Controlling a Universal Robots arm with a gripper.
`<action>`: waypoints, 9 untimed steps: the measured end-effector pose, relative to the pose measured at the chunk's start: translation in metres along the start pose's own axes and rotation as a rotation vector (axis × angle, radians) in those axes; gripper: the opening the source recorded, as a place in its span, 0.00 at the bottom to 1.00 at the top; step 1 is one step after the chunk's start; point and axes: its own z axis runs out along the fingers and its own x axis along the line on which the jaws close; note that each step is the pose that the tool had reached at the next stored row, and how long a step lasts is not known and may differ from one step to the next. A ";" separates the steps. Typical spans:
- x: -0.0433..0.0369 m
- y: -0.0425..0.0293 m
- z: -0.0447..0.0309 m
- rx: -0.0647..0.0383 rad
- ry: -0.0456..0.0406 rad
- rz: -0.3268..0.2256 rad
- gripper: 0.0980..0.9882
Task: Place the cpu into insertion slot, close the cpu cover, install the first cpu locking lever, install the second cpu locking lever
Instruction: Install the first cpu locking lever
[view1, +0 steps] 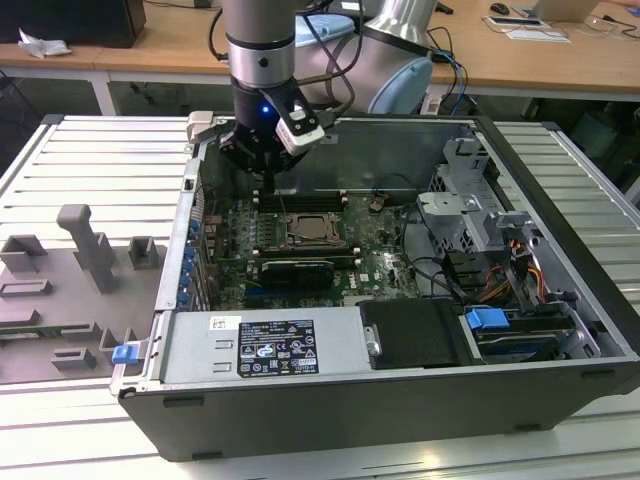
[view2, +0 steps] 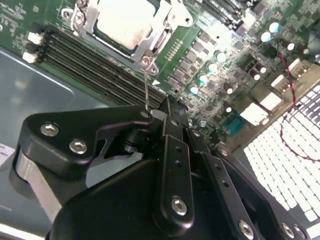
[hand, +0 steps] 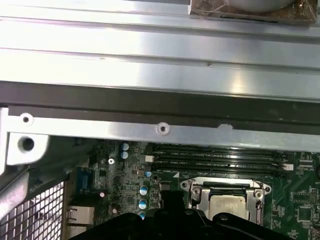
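Exterior view, nearest: a long grey metal power-supply box (view1: 262, 345) with a white label lies along the front wall of the open dark-grey computer case (view1: 300, 430), at six o'clock from the socket.
Outside the case: a grey plastic fixture (view1: 90, 250) with upright blocks sits on the silver slatted metal table (view1: 90, 150), at nine o'clock.
Socket: the square dark, silver-rimmed insertion slot (view1: 318, 232) sits mid-way across the green circuit board (view1: 372, 262).
Chip: the small flat square cpu (view2: 125, 22), its top pale silver-beige, lies flat in the slot.
Frame: the thin square silver metal cpu cover (view2: 167, 27) lies down around the chip, whose top shows through its window.
Lever: a thin silver wire rod (view2: 146, 85) stands up from the socket's corner, its top end reaching the fingertips.
Arm: the black two-finger gripper (view1: 268, 172) hangs at eleven o'clock from the socket, just above the long black memory slots (view2: 85, 60). Its fingers are drawn together, and I can't tell whether the wire is pinched between them.
Farthest: pale wooden desks (view1: 540, 60) stand at twelve o'clock, behind the case.
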 end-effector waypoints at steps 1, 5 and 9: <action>-0.0026 0.0004 0.0002 0.000 0.0000 0.000 0.01; -0.0123 0.0011 0.0007 0.000 0.0005 0.000 0.01; -0.0224 0.0014 0.0014 0.000 0.0004 0.000 0.01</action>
